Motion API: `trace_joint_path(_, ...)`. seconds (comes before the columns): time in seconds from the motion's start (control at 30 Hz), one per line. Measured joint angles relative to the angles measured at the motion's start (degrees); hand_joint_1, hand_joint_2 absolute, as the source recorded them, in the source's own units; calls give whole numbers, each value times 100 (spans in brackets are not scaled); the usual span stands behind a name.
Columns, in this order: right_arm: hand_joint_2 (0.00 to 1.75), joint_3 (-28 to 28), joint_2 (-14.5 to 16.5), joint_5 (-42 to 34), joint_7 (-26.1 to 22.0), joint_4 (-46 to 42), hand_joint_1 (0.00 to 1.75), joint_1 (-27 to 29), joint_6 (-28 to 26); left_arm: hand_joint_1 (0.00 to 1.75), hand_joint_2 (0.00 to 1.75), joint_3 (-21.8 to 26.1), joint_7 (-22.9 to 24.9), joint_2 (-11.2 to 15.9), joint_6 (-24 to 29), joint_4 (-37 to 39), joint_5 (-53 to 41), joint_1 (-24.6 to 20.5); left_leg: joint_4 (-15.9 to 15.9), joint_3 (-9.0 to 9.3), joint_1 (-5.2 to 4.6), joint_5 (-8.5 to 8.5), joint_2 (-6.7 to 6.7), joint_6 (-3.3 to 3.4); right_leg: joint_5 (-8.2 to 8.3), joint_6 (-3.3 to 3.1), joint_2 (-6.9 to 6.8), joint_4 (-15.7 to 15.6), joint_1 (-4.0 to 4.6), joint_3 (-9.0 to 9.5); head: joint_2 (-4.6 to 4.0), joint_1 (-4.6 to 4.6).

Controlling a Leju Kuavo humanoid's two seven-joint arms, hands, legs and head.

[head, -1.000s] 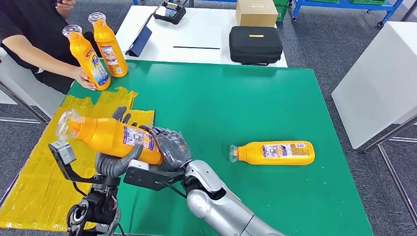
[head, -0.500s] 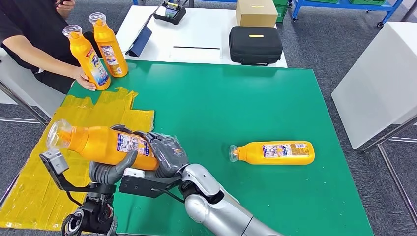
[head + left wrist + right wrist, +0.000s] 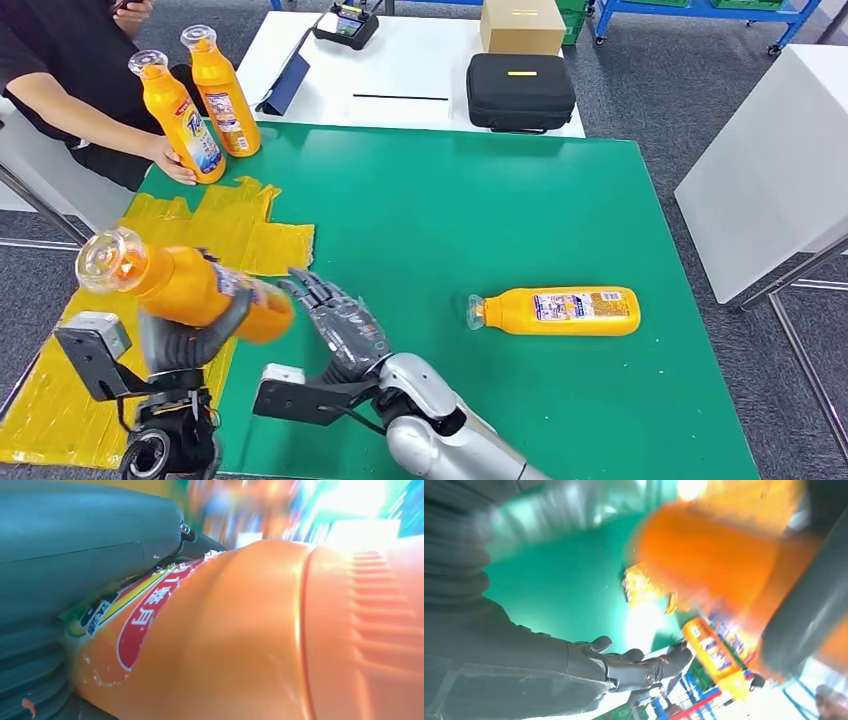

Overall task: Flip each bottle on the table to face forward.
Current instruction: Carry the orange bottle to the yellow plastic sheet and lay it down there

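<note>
With the left hand [image 3: 190,338], gripping an orange bottle [image 3: 185,285] tight around its middle, fingers wrapping under it. Holding it up in the air, above the near left part of the green table [image 3: 450,210], over the yellow sheet [image 3: 60,385] lying along its left edge. Tipping it a little, with the clear cap end higher and pointing away from the middle of the green table, and the bottom end pointing toward it. Pressing the left hand [image 3: 75,555] against the red and yellow label in the left wrist view, with the orange bottle [image 3: 225,640] looking very big and close. Spreading the right hand [image 3: 345,325] wide over the near left part of the green table, just beside the orange bottle and not touching it, holding nothing. Showing the right hand [image 3: 624,665] with fingers apart in the right wrist view too. Seeing a second bottle [image 3: 560,311] lying flat on its side on the right part of the green table, cap pointing toward the middle, label facing up. Seeing a third bottle [image 3: 180,120] and a fourth bottle [image 3: 222,95] standing side by side at the far left corner of the green table, with a person's hand [image 3: 172,160] touching the third bottle low down. Seeing a black case [image 3: 520,90] and a brown box [image 3: 520,25] on a white table [image 3: 400,60] past the far edge of the green table.
</note>
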Motion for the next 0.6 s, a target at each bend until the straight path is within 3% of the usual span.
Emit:
trace_joint_path(0.1, 0, -293, -158, -64, 28, -426, 0, 129, 110, 175, 175, 179, 99, 3, 805, -62, -1463, 79, 0, 0, -1, 0, -1, 0, 0, 0, 0, 0, -1, 1, 0, 0)
trace_joint_path(0.2, 0, -562, -287, -75, 30, -845, 0, 263, 201, 175, 175, 329, 264, 3, 1278, -65, -2519, 153, 0, 0, -1, 0, 0, 0, 0, 0, 0, -1, -1, 0, 0, 0)
trace_joint_path(0.4, 0, -937, -548, -212, -33, -1571, 0, 532, 238, 175, 175, 445, 1159, 84, 2047, 268, -5420, 232, 0, 1, -2, -1, -1, 0, 0, 0, 0, -2, -1, 0, 0, 0)
trace_joint_path(0.5, 0, -1071, -663, -297, -66, -1830, 0, 641, 253, 175, 175, 407, 1511, 163, 2148, 730, -6153, 232, 0, 1, -1, -2, 3, -1, 0, 0, 1, -2, 0, -1, 0, -1)
trace_joint_path(0.6, 0, -1144, -737, -313, -73, -1988, 0, 709, 258, 175, 175, 370, 1596, 207, 2164, 1032, -6288, 228, 0, 2, -1, -2, 4, -1, 0, 0, 1, -2, 0, -1, 0, -1)
